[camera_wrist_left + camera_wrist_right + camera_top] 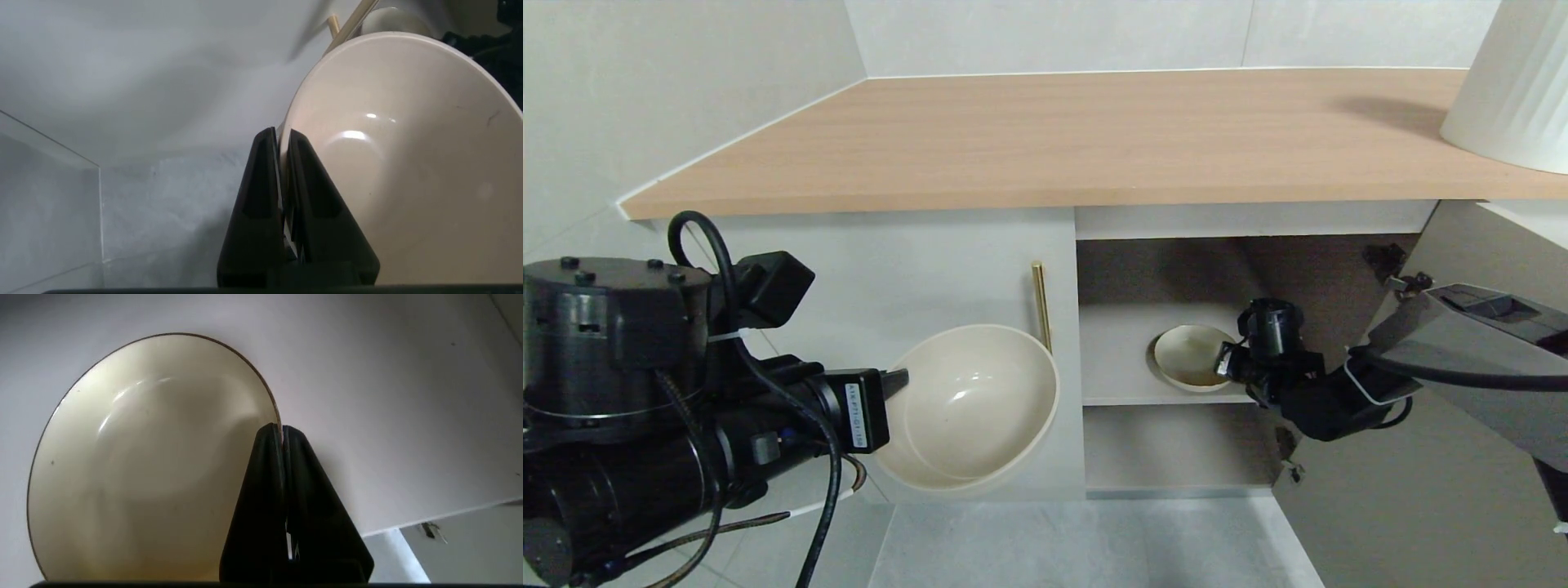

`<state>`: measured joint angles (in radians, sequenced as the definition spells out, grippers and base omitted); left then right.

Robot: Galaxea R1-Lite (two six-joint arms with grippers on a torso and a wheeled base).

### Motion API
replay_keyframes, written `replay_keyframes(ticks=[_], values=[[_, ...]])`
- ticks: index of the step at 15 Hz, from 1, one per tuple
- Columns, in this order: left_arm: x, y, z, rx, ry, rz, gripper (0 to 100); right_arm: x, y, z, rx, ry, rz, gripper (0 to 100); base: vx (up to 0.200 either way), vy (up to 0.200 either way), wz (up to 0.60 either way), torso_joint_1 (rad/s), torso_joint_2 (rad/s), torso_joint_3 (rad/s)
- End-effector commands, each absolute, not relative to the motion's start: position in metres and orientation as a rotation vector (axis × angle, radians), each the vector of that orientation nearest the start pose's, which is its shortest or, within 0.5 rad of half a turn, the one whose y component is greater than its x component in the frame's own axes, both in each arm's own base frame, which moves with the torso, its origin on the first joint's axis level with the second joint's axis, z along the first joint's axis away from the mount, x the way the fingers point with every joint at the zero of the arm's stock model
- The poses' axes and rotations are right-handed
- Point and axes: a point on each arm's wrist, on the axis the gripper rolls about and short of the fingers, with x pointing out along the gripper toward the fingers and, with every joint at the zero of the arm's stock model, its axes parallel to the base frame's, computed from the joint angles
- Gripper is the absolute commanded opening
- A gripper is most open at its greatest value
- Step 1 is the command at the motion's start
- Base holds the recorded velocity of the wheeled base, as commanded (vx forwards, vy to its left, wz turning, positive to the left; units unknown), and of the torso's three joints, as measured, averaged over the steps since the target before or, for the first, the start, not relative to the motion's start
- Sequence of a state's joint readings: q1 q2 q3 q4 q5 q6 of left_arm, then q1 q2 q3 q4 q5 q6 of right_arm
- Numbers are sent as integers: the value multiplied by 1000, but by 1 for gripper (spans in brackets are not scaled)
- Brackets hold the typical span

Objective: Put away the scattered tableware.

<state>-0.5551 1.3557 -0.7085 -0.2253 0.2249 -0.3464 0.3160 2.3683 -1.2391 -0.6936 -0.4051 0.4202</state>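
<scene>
A large, deep bowl [972,408] of smooth, glossy cream material is held by its rim in the left gripper [898,382], whose black wedge-shaped fingers [263,175] are pinched narrowly on the thin wall, one inside and one outside. The bowl is tilted with its hollow turned outward, in front of the closed matt grey cabinet door [915,269] and just beside that door's slim brass bar handle [1041,304]. A small, shallow round plate [1188,355], pale cream with a thin dark edge line, is clamped at its rim by the right gripper [1225,359] inside the open compartment, at the upper shelf [1119,359]; whether it rests there cannot be told. A wood-grain countertop [1094,139] runs above, on which a white ribbed vessel [1515,90] stands at the right. The open door [1405,506] hangs beside the right arm.
</scene>
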Motion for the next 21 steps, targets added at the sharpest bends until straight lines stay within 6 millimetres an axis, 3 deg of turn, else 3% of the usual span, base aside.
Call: replay_keyframes(ticks=[1,5,6,9,12,14,17,18,21], values=[[185,-109,206,-177,444,-252,0,432,131,39,260,382,-173,0,0,0,0,0,0,0],[185,-109,206,-177,445,-252,0,434,131,40,264,375,-174,0,0,0,0,0,0,0],[185,-109,206,-177,445,-252,0,434,131,40,264,375,-174,100,0,0,0,0,0,0],[185,-109,206,-177,444,-252,0,434,130,48,283,351,-178,100,0,0,0,0,0,0],[187,-111,204,-173,452,-252,0,413,125,85,300,320,-158,100,0,0,0,0,0,0],[191,-115,200,-164,469,-255,0,378,134,119,310,335,-28,100,0,0,0,0,0,0],[192,-128,197,-144,488,-297,0,315,145,163,239,523,181,100,0,0,0,0,0,0],[191,-140,191,-122,512,-331,0,286,146,184,221,600,265,100,0,0,0,0,0,0],[196,-158,171,-67,581,-355,0,231,149,224,214,616,438,100,0,0,0,0,0,0]])
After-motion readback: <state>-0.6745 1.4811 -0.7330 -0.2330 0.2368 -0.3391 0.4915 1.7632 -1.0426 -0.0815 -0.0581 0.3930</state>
